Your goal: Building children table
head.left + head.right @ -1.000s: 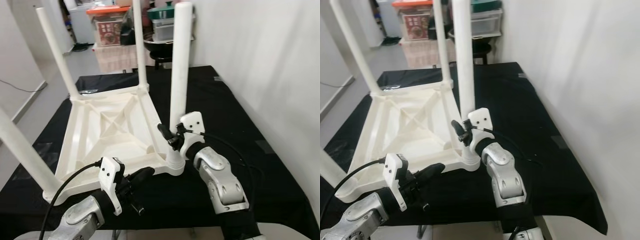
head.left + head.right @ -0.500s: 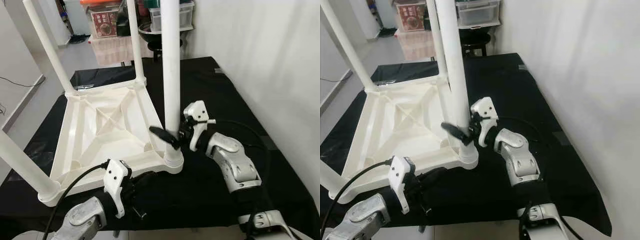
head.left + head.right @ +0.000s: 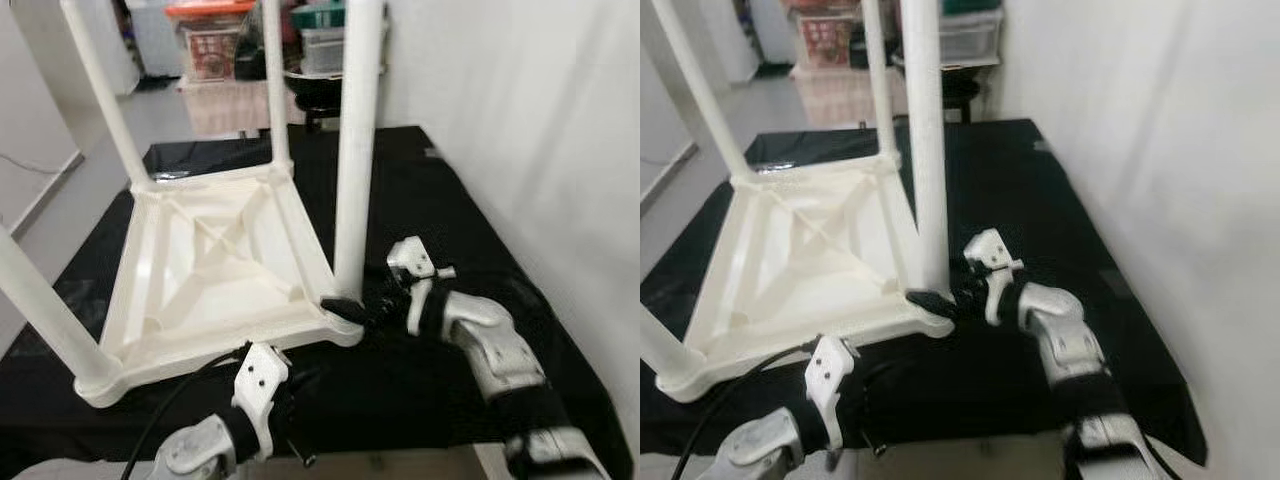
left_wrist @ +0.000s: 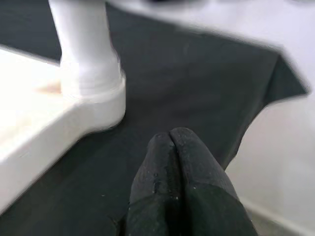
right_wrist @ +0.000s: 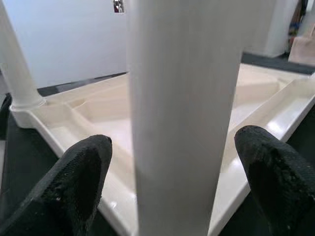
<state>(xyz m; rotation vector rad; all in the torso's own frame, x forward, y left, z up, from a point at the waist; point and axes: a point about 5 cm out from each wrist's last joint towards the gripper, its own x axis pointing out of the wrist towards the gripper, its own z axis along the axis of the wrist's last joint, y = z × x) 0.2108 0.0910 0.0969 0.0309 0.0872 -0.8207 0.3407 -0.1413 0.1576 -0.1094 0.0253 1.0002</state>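
Now we see the white plastic children's table (image 3: pixel 215 265) upside down on the black-covered bench (image 3: pixel 430 190), legs up. Our right claw (image 5: pixel 172 172) gapes wide around the base of the nearest round white leg (image 3: pixel 355 150) — fingers not touching it. Our left claw (image 4: pixel 172 142), fingers pressed together, hovers over the bench near that corner.

It looked like a lived-in home or storeroom: at the top of the frame stood stacked plastic storage bins (image 3: pixel 212 38), one orange-lidded, by plain white walls (image 3: pixel 520 120), a grey floor (image 3: pixel 70 180) at upper left, and a black-draped surface (image 3: pixel 440 190)
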